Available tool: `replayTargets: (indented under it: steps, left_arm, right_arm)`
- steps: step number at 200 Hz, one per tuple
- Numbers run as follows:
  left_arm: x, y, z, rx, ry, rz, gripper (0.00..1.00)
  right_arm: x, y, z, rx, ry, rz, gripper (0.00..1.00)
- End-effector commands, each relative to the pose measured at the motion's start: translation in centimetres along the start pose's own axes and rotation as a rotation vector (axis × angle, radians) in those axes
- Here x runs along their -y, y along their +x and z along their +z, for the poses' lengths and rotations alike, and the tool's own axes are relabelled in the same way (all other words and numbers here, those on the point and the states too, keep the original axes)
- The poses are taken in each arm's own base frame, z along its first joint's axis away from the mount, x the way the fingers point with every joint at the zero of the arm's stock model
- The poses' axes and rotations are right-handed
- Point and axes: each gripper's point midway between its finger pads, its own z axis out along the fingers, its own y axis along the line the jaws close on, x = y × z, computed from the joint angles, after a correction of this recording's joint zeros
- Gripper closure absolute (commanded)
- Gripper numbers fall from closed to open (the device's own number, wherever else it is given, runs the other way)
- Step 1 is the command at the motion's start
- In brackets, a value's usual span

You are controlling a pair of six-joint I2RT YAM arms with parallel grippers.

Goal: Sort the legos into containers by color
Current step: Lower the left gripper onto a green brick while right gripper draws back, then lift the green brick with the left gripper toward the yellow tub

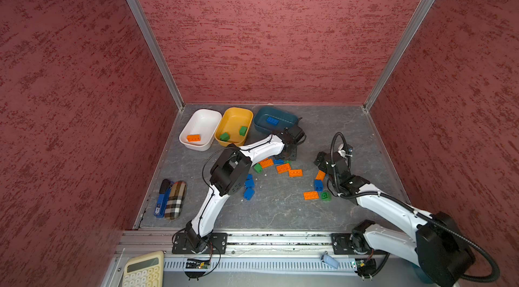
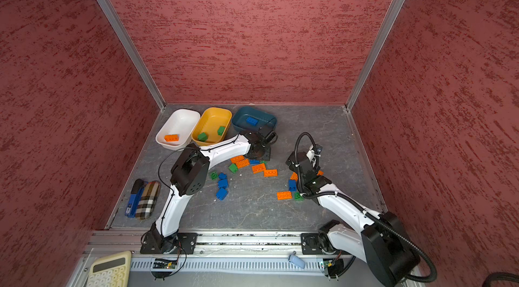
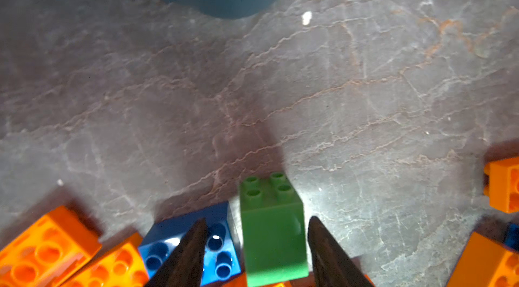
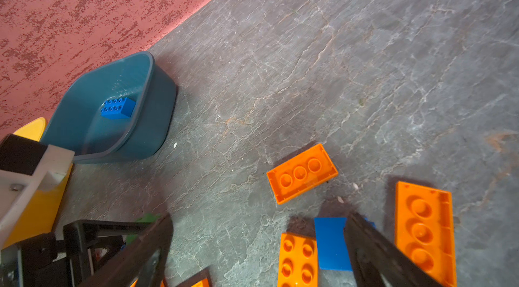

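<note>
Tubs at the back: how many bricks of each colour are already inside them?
Orange brick: 1, in the white tub
Green bricks: 2, in the yellow tub
Blue brick: 1, in the teal tub
Total: 4

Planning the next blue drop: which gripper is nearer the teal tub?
Left. The left gripper is low, just in front of the teal tub; the right gripper hangs farther off, beside orange bricks.
</note>
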Motion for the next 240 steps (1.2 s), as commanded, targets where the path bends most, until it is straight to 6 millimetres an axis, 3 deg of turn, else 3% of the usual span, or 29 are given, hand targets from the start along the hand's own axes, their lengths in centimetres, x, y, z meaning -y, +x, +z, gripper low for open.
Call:
replayTargets:
  steps: [1, 66, 99, 145, 167, 188, 216, 240]
  left_arm:
    - [1.2, 0.7, 1.3, -0.029, 0.015, 0.044, 0.48]
    - [1.1, 0.6, 1.7, -0.026, -0.029, 0.101, 0.59]
    - [0.5, 0.6, 0.1, 0.011, -0.053, 0.099, 0.60]
    - [-3.2, 3.7, -1.5, -0.006, -0.100, 0.082, 0.59]
    - [-5.3, 5.7, -2.5, -0.029, -0.105, 0.066, 0.56]
    - [-5.2, 6.6, -4.3, -0.022, -0.045, 0.059, 0.47]
    - [-3.2, 5.4, -6.3, 0.008, 0.054, 0.078, 0.32]
    - [-2.7, 4.1, -6.0, 0.026, 0.040, 0.080, 0.28]
  right_arm:
    - [-1.1, -1.1, -0.1, 0.026, -0.028, 0.030, 0.05]
    - [-1.2, -1.1, -0.2, 0.021, -0.035, 0.033, 0.05]
    - [-1.2, -0.9, -0.1, 0.013, -0.037, 0.038, 0.05]
    - [-1.4, -0.6, 0.2, 0.002, -0.044, 0.036, 0.05]
    - [-1.7, -0.5, 0.4, -0.006, -0.049, 0.029, 0.05]
    - [-2.2, -0.2, 0.8, -0.019, -0.057, 0.025, 0.05]
    - [-2.9, -0.1, 1.3, -0.036, -0.069, 0.017, 0.06]
    - [-3.2, 0.0, 1.4, -0.045, -0.073, 0.011, 0.06]
